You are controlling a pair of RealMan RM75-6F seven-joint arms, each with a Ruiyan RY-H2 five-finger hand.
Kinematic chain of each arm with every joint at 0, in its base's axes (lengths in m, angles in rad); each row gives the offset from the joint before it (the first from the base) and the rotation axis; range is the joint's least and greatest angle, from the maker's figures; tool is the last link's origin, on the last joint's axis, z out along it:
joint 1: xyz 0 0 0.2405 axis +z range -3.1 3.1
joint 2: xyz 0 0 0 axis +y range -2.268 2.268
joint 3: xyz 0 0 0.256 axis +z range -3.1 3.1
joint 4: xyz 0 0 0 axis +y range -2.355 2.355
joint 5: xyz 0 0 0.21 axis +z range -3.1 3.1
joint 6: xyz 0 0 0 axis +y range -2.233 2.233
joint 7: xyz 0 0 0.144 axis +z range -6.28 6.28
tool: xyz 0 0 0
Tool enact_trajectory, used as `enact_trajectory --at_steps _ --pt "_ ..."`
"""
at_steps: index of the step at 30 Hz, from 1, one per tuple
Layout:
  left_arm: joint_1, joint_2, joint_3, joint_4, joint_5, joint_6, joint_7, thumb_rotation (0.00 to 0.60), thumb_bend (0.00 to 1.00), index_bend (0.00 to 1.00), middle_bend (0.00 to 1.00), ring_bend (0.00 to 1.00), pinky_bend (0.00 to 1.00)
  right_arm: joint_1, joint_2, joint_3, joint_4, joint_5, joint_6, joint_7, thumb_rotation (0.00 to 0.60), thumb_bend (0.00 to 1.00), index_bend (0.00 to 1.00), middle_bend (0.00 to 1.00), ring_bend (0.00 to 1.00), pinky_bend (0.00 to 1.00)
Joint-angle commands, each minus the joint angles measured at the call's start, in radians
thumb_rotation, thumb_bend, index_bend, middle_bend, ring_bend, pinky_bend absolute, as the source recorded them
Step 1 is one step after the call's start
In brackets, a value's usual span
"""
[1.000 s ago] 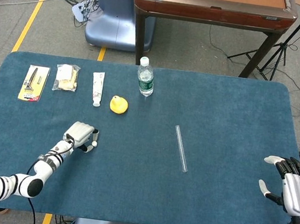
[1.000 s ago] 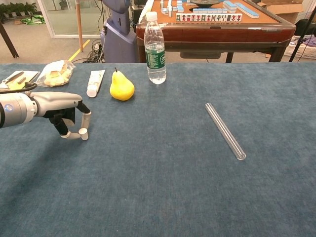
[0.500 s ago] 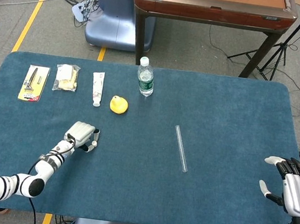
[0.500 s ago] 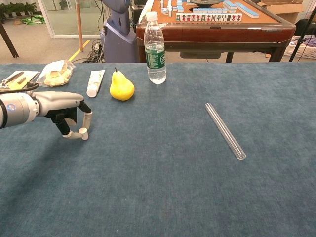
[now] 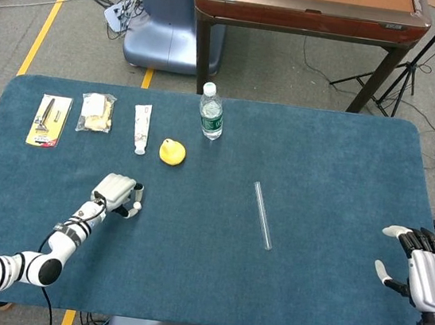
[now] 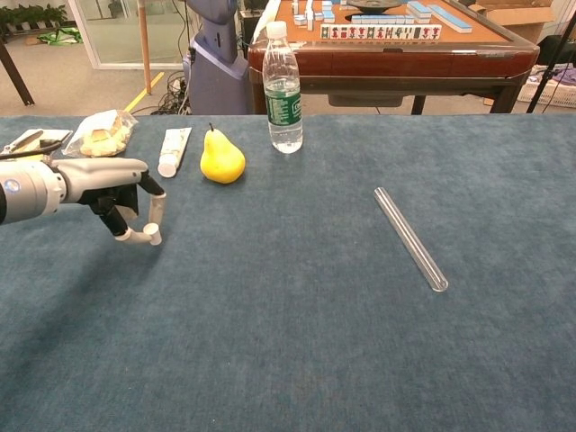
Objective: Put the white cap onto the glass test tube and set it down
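A small white cap (image 6: 154, 237) is pinched between the fingertips of my left hand (image 6: 112, 193), just above the blue cloth at the left; in the head view that left hand (image 5: 117, 193) shows with the cap (image 5: 136, 207) at its tip. The glass test tube (image 5: 263, 215) lies flat near the middle of the table, well to the right of that hand, and appears again in the chest view as a clear test tube (image 6: 411, 238) lying on a slant. My right hand (image 5: 425, 272) hovers at the table's right edge, fingers spread and holding nothing.
Along the back left stand a water bottle (image 5: 210, 113), a yellow pear (image 5: 172, 152), a white tube of paste (image 5: 141, 128), a bagged snack (image 5: 96, 112) and a carded tool (image 5: 48, 120). A wooden table (image 5: 310, 6) stands behind.
My left hand has lifted slightly off the cloth with the cap pinched in its fingertips. The test tube and my right hand have not moved.
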Motion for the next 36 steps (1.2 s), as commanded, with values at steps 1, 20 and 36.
enact_trajectory --at_steps 1,20,36 --pt "0.019 0.038 -0.008 -0.047 0.037 0.022 -0.029 0.6 0.27 0.55 1.0 1.0 1.0 0.037 0.016 0.011 -0.051 0.044 -0.055 -0.07 0.6 0.33 0.29 0.26 0.17 0.12" --pt "0.094 0.174 0.013 -0.252 0.158 0.119 -0.046 0.6 0.27 0.56 1.0 1.0 1.0 0.449 -0.104 0.113 -0.052 0.501 -0.418 -0.461 0.6 0.0 0.33 0.09 0.0 0.0" --pt "0.115 0.183 0.019 -0.275 0.174 0.131 -0.04 0.6 0.27 0.56 1.0 1.0 1.0 0.689 -0.285 0.072 0.117 0.752 -0.482 -0.624 0.531 0.6 0.33 0.04 0.0 0.0"
